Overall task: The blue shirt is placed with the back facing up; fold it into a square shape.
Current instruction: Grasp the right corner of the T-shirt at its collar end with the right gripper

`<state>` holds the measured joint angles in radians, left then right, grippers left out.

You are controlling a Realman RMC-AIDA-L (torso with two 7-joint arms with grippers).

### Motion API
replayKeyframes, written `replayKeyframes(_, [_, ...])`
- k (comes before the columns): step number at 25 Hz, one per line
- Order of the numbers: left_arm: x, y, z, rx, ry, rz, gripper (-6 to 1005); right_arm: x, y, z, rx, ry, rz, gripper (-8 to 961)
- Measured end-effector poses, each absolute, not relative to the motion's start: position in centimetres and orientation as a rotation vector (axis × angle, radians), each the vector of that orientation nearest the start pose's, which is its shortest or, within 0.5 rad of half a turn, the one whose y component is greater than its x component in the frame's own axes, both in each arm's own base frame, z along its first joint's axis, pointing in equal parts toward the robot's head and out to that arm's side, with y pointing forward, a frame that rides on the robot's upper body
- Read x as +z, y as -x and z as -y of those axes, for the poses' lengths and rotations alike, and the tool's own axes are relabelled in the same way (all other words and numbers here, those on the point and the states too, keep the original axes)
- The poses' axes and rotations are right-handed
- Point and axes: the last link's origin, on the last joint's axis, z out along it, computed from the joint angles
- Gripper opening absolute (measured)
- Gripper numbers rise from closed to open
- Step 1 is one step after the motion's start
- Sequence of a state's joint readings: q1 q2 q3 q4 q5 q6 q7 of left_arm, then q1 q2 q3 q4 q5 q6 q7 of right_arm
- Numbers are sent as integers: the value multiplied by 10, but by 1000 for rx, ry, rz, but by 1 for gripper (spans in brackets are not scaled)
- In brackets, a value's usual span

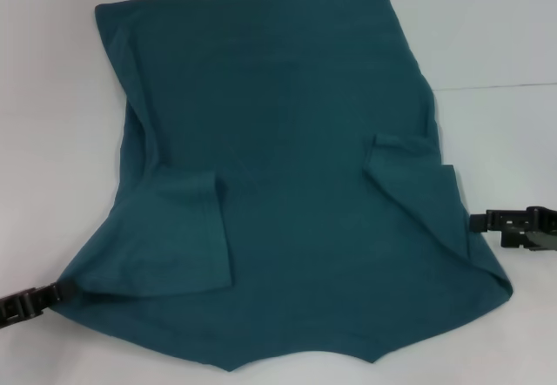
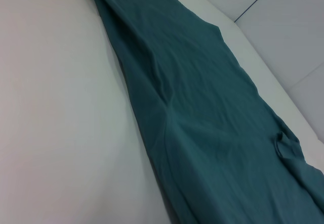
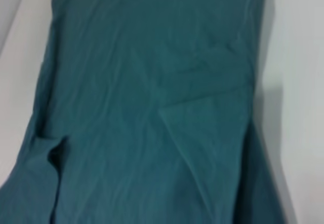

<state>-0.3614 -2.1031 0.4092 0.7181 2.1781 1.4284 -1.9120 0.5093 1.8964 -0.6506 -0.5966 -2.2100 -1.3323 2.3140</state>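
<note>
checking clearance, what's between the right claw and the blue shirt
Nothing in the head view: the right claw sits right at the blue shirt edge.

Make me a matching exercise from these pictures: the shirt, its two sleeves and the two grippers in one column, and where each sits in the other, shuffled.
Column one:
1. blue shirt
2. left sleeve
3. right sleeve
4. left gripper
5. right gripper

Column two:
A. at the shirt's near left corner
B. spread over the white table
C. folded inward on the shirt's right side
D. beside the shirt's right edge
E. folded inward on the shirt's left side

Pairs: 1-B, 2-E, 3-C, 4-A, 5-D
</note>
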Motion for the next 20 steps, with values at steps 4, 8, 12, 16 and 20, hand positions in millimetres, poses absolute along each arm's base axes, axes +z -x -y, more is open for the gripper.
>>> replayKeyframes(4, [29,356,-288,-685,2087,1571,16,65,-351,-346,433,2007,-1821,882])
replayKeyframes(8, [29,355,-289,-683,2091,1570,16,64,-354,-345,405,1996,-1825,881])
replayKeyframes(12, [29,355,-291,-681,2092,1570,16,62,-353,-346,393,2002,-1820,880])
replayKeyframes(16, [29,354,-291,-682,2092,1570,16,57,-351,-347,391,2015,-1817,879])
replayKeyframes(20, [29,354,-292,-683,2091,1572,16,54,-350,-346,370,2032,-1811,878])
